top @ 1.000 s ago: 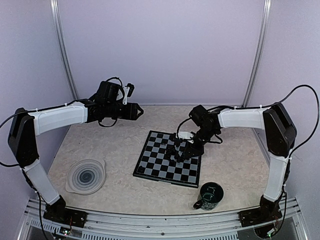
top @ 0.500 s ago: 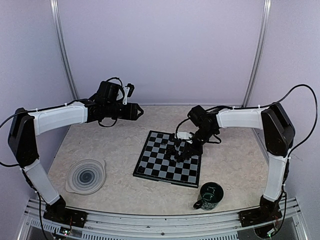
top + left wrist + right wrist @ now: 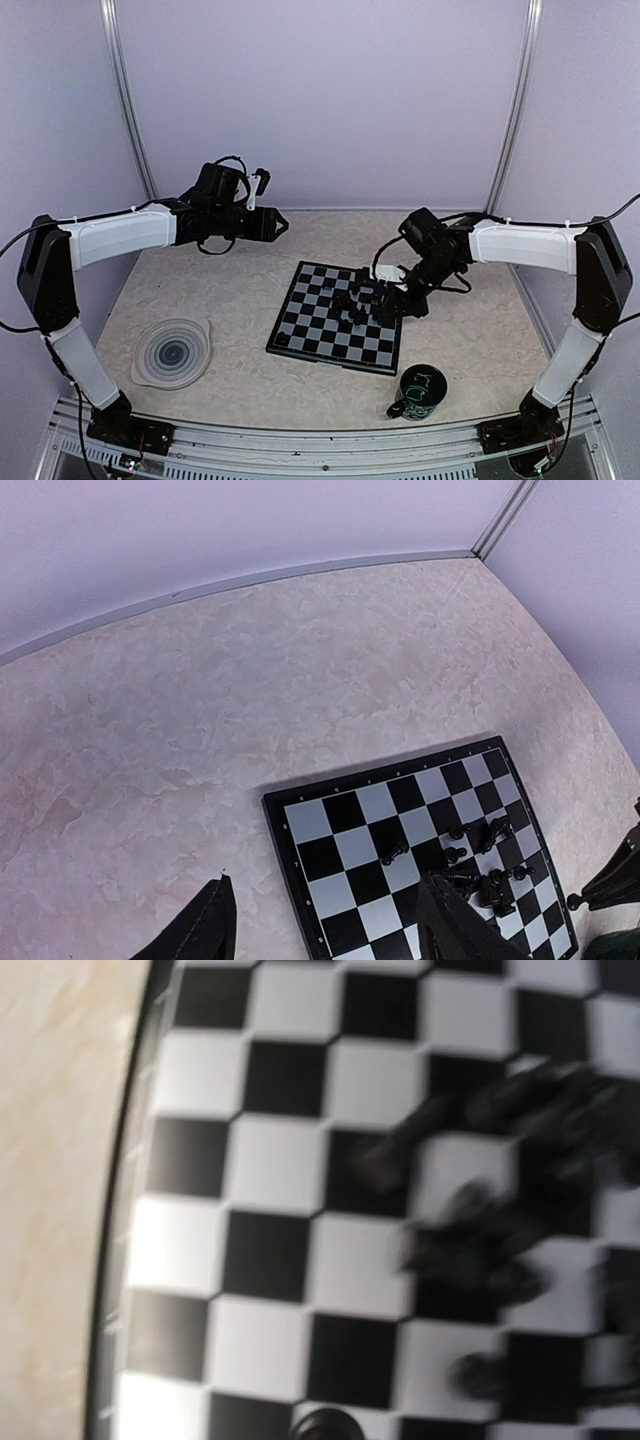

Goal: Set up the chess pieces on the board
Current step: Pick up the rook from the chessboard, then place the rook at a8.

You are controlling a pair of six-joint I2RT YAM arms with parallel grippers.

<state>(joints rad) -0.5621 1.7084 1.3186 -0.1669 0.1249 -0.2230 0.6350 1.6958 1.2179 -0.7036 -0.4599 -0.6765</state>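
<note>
a: what do the arms look like?
b: left arm (image 3: 120, 235) and right arm (image 3: 525, 243) alike: white shells, black joints, black bases (image 3: 125, 430).
a: wiring?
b: thin black cables (image 3: 232, 158). the left gripper (image 3: 326, 905) has plain black fingers (image 3: 205, 930).

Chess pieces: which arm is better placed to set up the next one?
Right. The right tool sits low at the right side of the board, beside the clustered chess pieces. The left tool hangs open and raised, beyond the far-left corner.
</note>
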